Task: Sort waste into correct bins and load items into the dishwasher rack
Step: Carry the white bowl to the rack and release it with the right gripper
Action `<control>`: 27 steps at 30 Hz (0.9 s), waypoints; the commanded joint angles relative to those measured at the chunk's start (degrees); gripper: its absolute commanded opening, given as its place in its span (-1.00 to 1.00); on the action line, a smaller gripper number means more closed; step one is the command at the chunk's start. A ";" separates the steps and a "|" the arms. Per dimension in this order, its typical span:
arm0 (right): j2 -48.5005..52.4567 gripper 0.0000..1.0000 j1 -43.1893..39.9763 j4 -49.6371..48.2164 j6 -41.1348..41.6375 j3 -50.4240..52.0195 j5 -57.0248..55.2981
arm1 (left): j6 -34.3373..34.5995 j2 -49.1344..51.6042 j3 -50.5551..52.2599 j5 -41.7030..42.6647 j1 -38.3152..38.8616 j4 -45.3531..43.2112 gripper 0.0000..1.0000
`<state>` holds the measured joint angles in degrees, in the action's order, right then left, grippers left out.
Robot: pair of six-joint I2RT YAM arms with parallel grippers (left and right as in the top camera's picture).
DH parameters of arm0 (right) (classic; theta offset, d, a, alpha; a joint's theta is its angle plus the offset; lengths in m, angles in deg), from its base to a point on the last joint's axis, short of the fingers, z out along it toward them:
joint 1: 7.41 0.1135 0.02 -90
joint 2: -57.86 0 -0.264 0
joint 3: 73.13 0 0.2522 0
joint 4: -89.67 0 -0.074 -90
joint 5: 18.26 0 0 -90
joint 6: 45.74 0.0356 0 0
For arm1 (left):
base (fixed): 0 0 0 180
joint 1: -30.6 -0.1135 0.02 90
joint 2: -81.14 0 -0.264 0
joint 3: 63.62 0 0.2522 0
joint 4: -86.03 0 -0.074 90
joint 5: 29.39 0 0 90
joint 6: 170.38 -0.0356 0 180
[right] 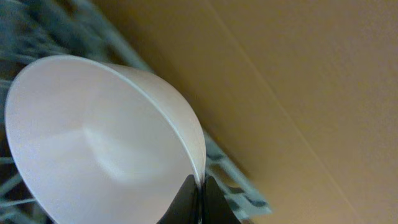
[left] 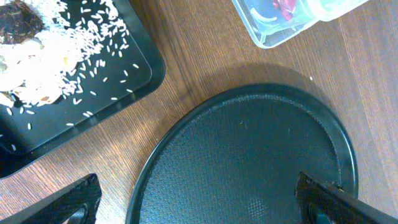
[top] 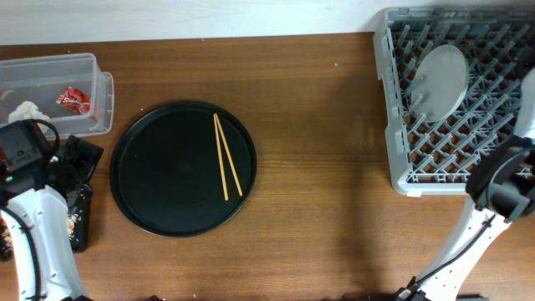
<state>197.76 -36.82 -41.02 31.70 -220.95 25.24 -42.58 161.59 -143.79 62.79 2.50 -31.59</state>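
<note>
left tool: The left tool point(left: 198, 190) hung with its fingers spread wide and nothing between them. Directly under it was the round black tray point(left: 249, 155).

right tool: The right tool point(right: 198, 196) had its fingers pressed together on the rim of the white cup point(right: 99, 137). The cup was tipped on its side, with grey lattice just behind and below it.

dishes done: The plate point(top: 441, 79) stood on edge between the pegs of the rack point(top: 386, 100), to the left of the right tool.

dishes in progress: I'd say the cup was mid-loading. It was at the rack, but I couldn't tell if it was seated on anything.

dishes left: The two chopsticks point(top: 224, 159) lay on the tray, off to the right of the left tool and well apart from the right one. Nobody was touching them.

trash done: The wrapper point(top: 73, 99) and tissue point(top: 27, 110) sat inside the clear tub point(top: 99, 92), ahead of the left tool.

food scraps done: The rice flakes point(left: 56, 43) and the brown lump point(left: 15, 22) were in the black box point(left: 134, 74), just beside the left tool on its outer side.

carrot: I couldn't spot it for sure, maybe it was buried in that pile.

overall: My guess was that the sorting was basically finished. That left settling the cup and moving the chopsticks over to the rack.
</note>
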 commanded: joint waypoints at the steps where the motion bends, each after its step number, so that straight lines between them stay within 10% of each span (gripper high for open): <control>1: 0.46 -0.92 3.87 -0.59 -3.41 0.48 1.33 | 0.55 -0.96 -0.17 0.00 -0.20 -0.09 0.98; 27: 1.05 -0.91 3.96 -6.08 -10.95 6.29 -4.76 | 0.55 -0.96 -0.17 0.00 -0.20 -0.09 0.98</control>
<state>198.09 -34.59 -48.21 20.27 -215.53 19.32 -42.58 161.59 -143.79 62.79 2.50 -31.59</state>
